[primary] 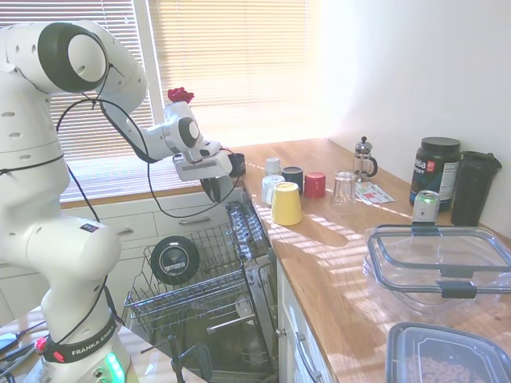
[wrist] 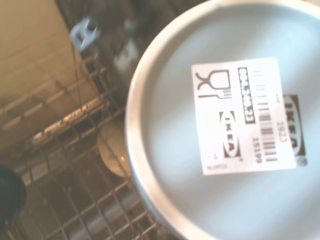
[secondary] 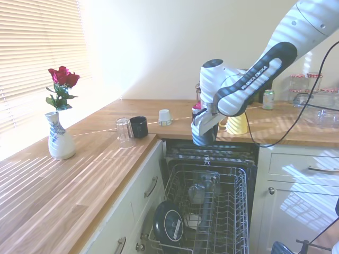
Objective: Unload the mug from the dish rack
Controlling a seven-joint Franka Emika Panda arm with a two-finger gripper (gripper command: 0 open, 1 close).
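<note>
Currently: mug [secondary: 203, 138] is held aloft above dish rack [secondary: 233, 211] | jaws of gripper [secondary: 204, 133] clamped on it (base label fills wrist view) | step: transfer | next: set-down on countertop [secondary: 106, 159] is called for

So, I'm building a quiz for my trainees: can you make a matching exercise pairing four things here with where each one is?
Things:
1. mug
2. black plate
3. yellow cup
4. vase

Places:
A. on the counter among other cups
B. held in the end effector, above the rack
C. on the counter by the blinds, holding a rose
D. standing on edge in the rack

Pairs: 1-B, 2-D, 3-A, 4-C
</note>
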